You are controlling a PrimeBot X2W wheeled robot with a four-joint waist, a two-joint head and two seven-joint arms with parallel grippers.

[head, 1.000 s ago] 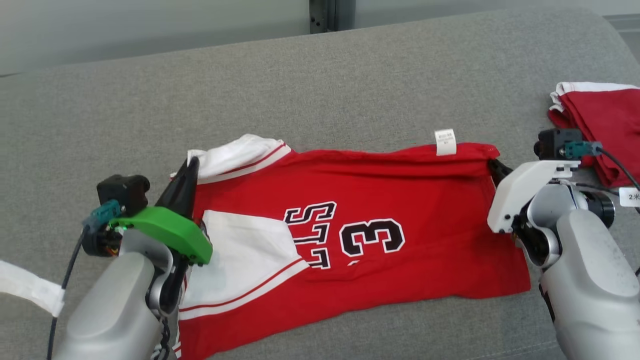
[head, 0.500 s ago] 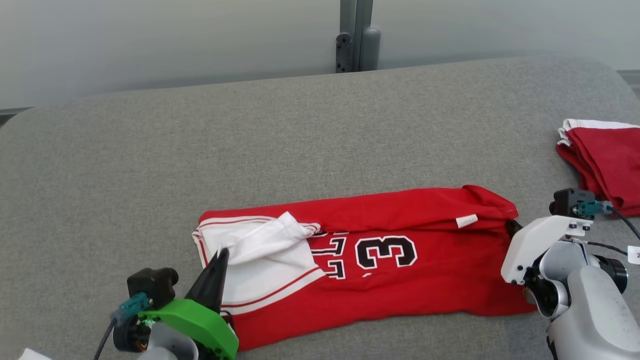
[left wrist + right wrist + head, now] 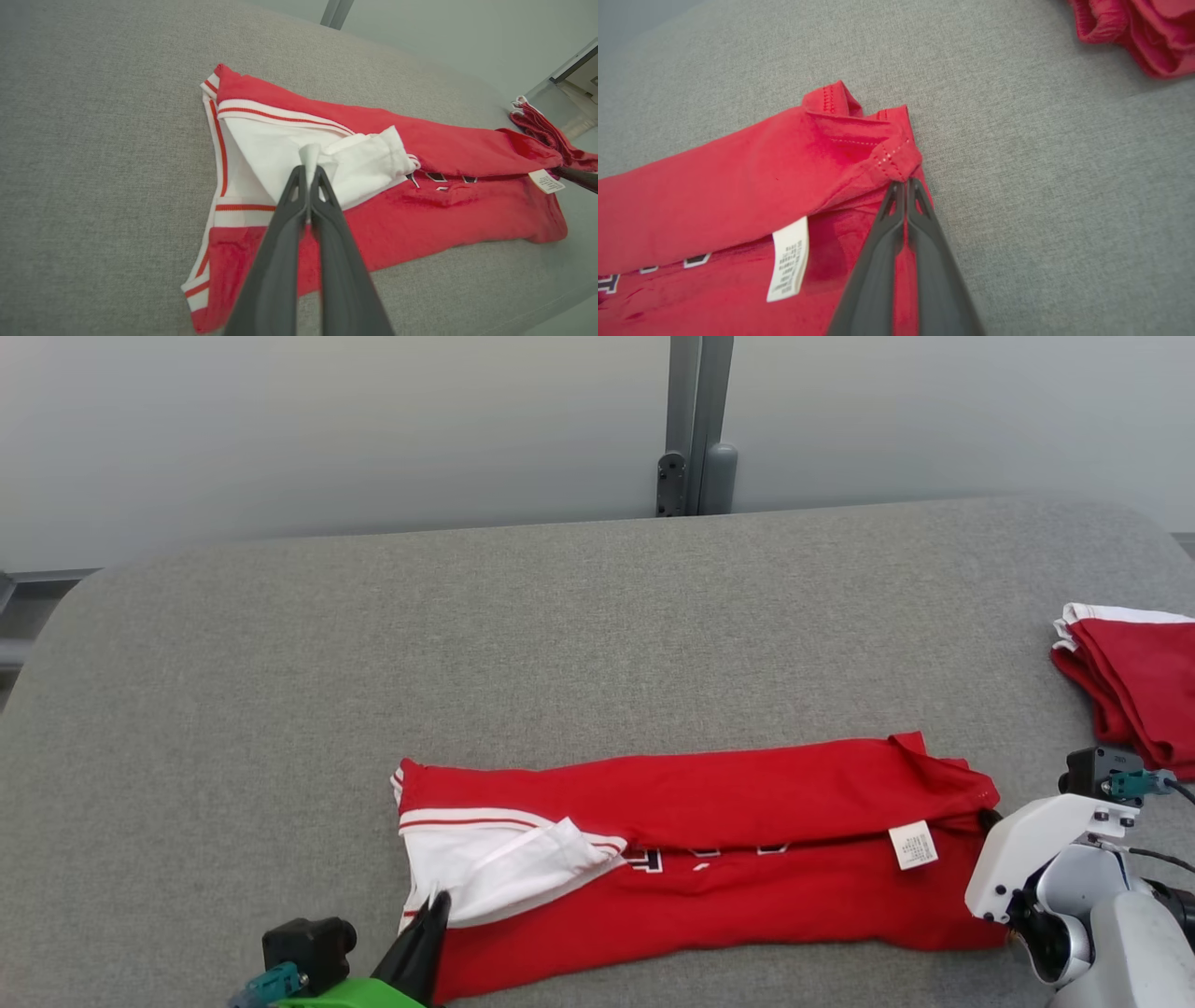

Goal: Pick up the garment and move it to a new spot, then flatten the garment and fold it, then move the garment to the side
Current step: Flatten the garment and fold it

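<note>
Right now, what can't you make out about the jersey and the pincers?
Jersey lettering: head view, covered by its own folded-over top flap.
Care label print: too small to read.
Left pincer: head view, partly cut off by bottom edge.
Right pincer: head view, mostly behind its white wrist cover.
Second red garment: cut off by right edge.

A red garment (image 3: 747, 793) lies folded lengthwise on the grey worktop (image 3: 560, 635), with a white sleeve at its left end and a label (image 3: 913, 846) near its right. The left end effector (image 3: 431, 919) pinches the sleeve edge, and the right end effector (image 3: 988, 819) grips the right corner. A red pile (image 3: 1134, 681) sits at the far right.
</note>
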